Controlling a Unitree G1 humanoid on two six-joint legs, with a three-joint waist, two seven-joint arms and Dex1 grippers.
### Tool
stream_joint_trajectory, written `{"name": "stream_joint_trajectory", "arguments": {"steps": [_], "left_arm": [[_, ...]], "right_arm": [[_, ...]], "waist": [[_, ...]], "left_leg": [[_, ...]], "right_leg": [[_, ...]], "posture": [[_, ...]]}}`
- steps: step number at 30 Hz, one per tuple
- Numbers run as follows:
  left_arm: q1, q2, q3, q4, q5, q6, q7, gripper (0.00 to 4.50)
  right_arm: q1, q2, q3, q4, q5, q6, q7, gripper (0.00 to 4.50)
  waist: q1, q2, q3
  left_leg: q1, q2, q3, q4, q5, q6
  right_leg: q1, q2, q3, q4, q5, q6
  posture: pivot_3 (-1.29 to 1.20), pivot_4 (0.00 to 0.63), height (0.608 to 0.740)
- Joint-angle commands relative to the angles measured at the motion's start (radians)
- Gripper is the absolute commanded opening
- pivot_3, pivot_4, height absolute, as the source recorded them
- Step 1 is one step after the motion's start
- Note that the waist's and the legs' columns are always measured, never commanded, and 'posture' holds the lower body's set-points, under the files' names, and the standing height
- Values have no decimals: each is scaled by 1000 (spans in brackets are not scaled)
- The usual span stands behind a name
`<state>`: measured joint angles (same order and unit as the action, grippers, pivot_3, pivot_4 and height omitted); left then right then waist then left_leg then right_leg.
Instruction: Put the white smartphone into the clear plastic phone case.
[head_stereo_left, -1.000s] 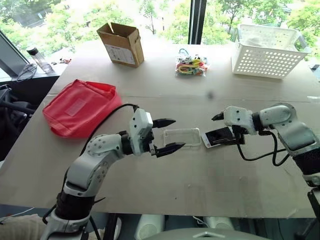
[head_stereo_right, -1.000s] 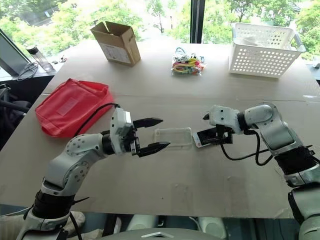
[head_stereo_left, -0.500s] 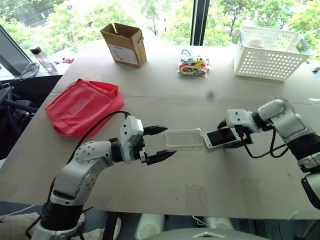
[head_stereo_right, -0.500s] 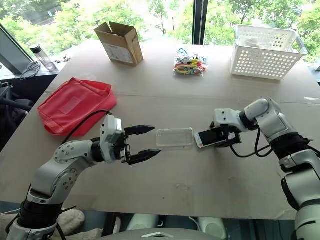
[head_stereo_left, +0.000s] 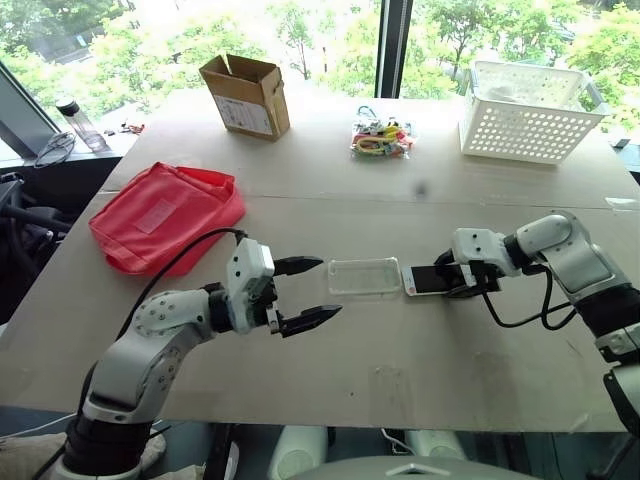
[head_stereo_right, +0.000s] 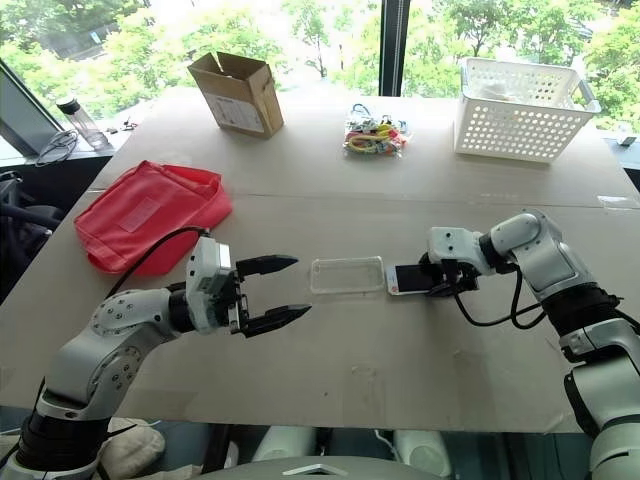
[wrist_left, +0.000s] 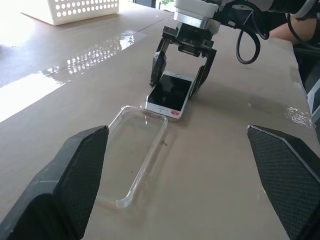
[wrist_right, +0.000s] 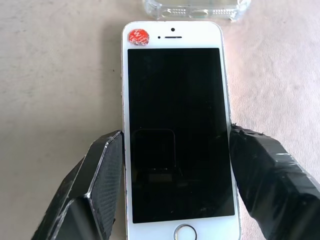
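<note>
The white smartphone (wrist_right: 175, 125) lies screen up on the table, a red sticker at its top corner. That end sits right at the short edge of the clear plastic phone case (head_stereo_left: 364, 276), which lies empty and flat. My right gripper (head_stereo_left: 445, 282) reaches in from the right. Its black fingers (wrist_right: 107, 170) press against both long sides of the phone's lower half. My left gripper (head_stereo_left: 329, 288) hovers open just left of the case, fingers spread wide and touching nothing. The case (wrist_left: 132, 160) and phone (wrist_left: 170, 92) lie in line ahead of it.
A red bag (head_stereo_left: 165, 215) lies at the left. A cardboard box (head_stereo_left: 246, 95), a colourful bundle (head_stereo_left: 381, 140) and a white basket (head_stereo_left: 530, 110) stand along the far side. A bottle (head_stereo_left: 75, 118) is at the far left. The table's front edge runs below both arms.
The right gripper has come down around the phone on the table and turned it straight in line with the case, and its fingers have closed in. The left gripper drew back left, off the case.
</note>
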<state>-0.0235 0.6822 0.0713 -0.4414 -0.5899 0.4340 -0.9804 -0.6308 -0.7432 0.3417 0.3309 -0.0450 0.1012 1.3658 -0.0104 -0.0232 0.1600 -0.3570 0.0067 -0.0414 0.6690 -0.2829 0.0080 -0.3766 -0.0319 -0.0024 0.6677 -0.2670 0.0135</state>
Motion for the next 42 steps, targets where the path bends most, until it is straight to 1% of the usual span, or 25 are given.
{"name": "stream_joint_trajectory", "arguments": {"steps": [1, 2, 4, 5, 7, 10, 12, 14, 17, 20, 24, 28, 32, 35, 39, 42], "left_arm": [[17, 3, 31, -38, -16, -13, 10, 4500], [27, 1, 35, -43, -19, -12, 16, 4500], [61, -7, 39, -52, -14, -17, 29, 4500], [74, -9, 39, -56, -13, -18, 33, 4500], [94, -10, 37, -57, -5, -27, 35, 4500], [100, -5, 41, -51, -1, -30, 37, 4500], [98, 0, 51, -47, -6, -26, 39, 4500], [104, 5, 60, -49, -8, -24, 41, 4500], [122, 12, 73, -52, -3, -27, 42, 4500], [160, 26, 86, -54, 7, -38, 32, 4500], [191, 27, 100, -52, 18, -51, 41, 4500], [205, 4, 67, -63, 46, -58, 71, 4500], [213, -6, 60, -58, 59, -68, 75, 4500], [220, -6, 65, -55, 58, -75, 71, 4500], [230, -1, 75, -49, 56, -86, 62, 4500], [229, -2, 70, -48, 56, -91, 62, 4500]], "right_arm": [[78, -36, -50, -59, 14, 108, -44, 2772], [100, -44, -87, -113, 50, 154, -45, 2772], [138, -40, -180, -304, 185, 327, -51, 2772], [148, -39, -202, -375, 222, 382, -58, 2772], [149, -19, -196, -498, 255, 450, -82, 2772], [122, 34, -151, -584, 266, 509, -139, 2771], [88, 89, -90, -580, 227, 509, -189, 2771], [52, 136, -11, -541, 152, 474, -240, 2771], [15, 165, 86, -477, 57, 412, -277, 2771], [-28, 204, 149, -414, 11, 375, -288, 2771], [-53, 221, 177, -382, -11, 364, -273, 2771], [-61, 221, 208, -378, -32, 372, -250, 2771], [-56, 233, 226, -377, -47, 397, -255, 2771], [-50, 228, 240, -363, -66, 377, -247, 2771], [-42, 203, 256, -375, -60, 364, -193, 2771], [-54, 207, 260, -354, -64, 360, -178, 2771]], "waist": [[4, -1, -1], [4, 0, 0], [8, 3, 1], [8, 5, 3], [4, 9, 5], [-4, 10, 5], [-2, 10, 5], [-3, 10, 5], [2, 10, 6], [0, 10, 6], [-2, 10, 6], [-3, 11, 6], [-4, 10, 5], [-5, 10, 5], [-3, 10, 5], [-2, 10, 5]], "left_leg": [[0, 0, 0, 0, 0, 0], [-1, 0, 0, 0, 0, 0], [-5, 0, -1, 0, 0, 0], [-7, 0, -2, 0, 0, 1], [-11, 0, -2, -1, -1, 1], [-25, 1, -3, -2, -1, 1], [-26, 1, -4, -2, -1, 1], [-27, 1, -4, -2, -1, 1], [-27, 0, -4, -2, -1, 1], [-28, -1, -4, -1, -1, 1], [-27, -1, -4, -1, -1, 1], [-26, -1, -5, -2, -1, 1], [-25, -1, -5, -2, -1, 1], [-24, -1, -5, -2, -1, 1], [-24, -1, -5, -2, -1, 1], [-24, -1, -5, -2, -1, 1]], "right_leg": [[0, 0, 0, 0, 0, 0], [-1, 0, 0, 0, 0, 0], [-3, -1, -1, -1, 2, 4], [-4, -1, -1, -3, 3, 4], [-7, -1, -1, -4, 3, 4], [-24, 0, -1, -2, 3, 5], [-25, 0, -2, -2, 3, 4], [-25, 0, -3, -3, 3, 4], [-25, 0, -3, -3, 3, 4], [-25, -1, -3, -4, 3, 4], [-25, -1, -4, -3, 3, 4], [-25, -1, -4, -2, 3, 4], [-24, -1, -4, -2, 3, 4], [-23, -1, -4, -2, 3, 4], [-23, -1, -4, -2, 3, 4], [-22, -1, -4, -2, 3, 4]], "posture": [[0, 150, 740], [0, 150, 740], [0, 150, 740], [0, 150, 740], [0, 150, 740], [0, 150, 740], [0, 150, 740], [0, 150, 740], [0, 150, 740], [0, 150, 740], [0, 150, 740], [0, 150, 740], [0, 150, 740], [0, 150, 740], [0, 150, 740], [0, 150, 740]]}}
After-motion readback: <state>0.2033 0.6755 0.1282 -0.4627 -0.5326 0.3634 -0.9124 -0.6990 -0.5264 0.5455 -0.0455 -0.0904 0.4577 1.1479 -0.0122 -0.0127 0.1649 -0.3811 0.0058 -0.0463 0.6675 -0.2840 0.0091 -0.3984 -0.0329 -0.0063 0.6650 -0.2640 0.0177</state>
